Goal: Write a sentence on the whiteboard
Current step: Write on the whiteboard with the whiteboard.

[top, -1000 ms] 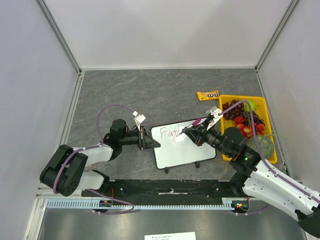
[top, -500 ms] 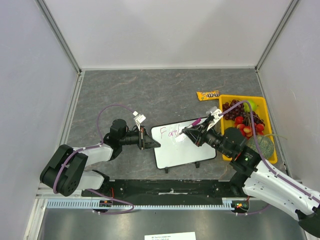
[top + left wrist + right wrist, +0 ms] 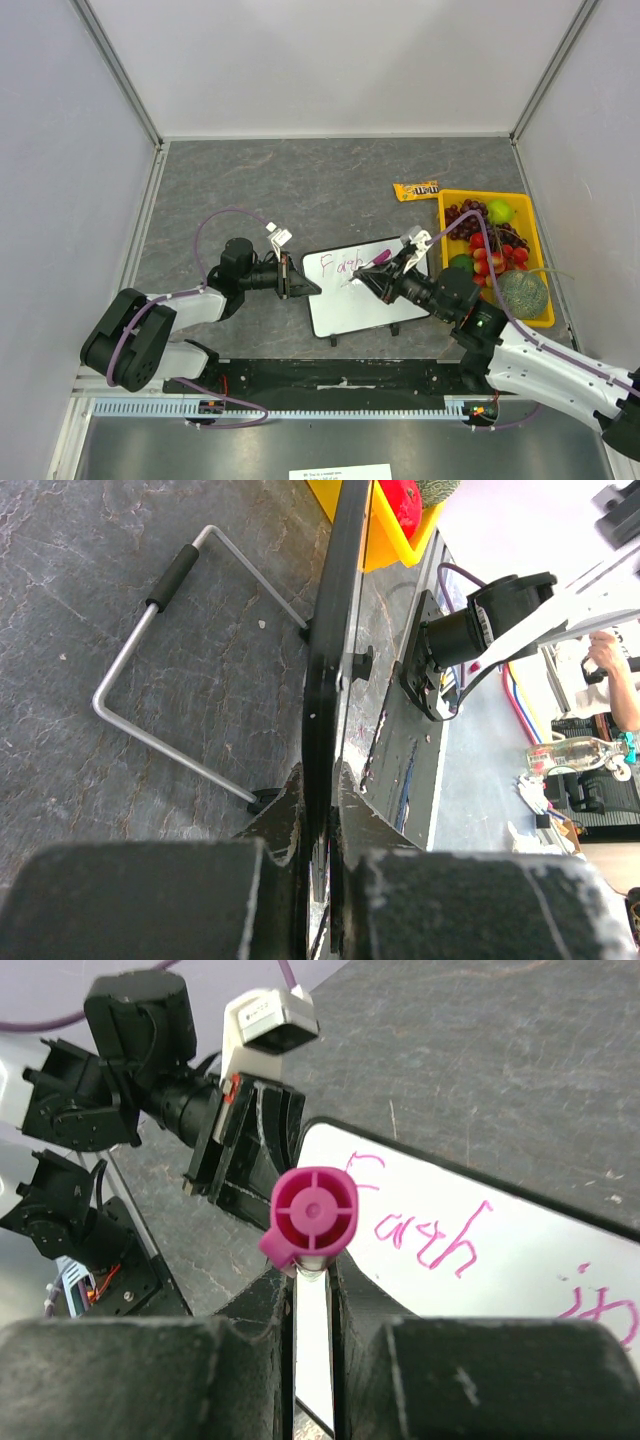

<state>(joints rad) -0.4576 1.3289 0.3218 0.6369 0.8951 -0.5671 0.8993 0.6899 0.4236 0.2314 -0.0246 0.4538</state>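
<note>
Two pink words [image 3: 430, 1235], "Faith in", mark your black-framed whiteboard [image 3: 365, 305]. Your left hand [image 3: 297, 279] pinches its edge; your right hand [image 3: 312, 1280] grips the marker [image 3: 312, 1210].

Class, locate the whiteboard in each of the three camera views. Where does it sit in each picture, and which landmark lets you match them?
Top external: the whiteboard lies at centre, slightly low, between the two arms.
Left wrist: the whiteboard is edge-on, a dark strip running up the middle.
Right wrist: the whiteboard fills the lower right, with pink writing on it.
Shared landmark: the left pincer clamped on the board's edge.
</note>
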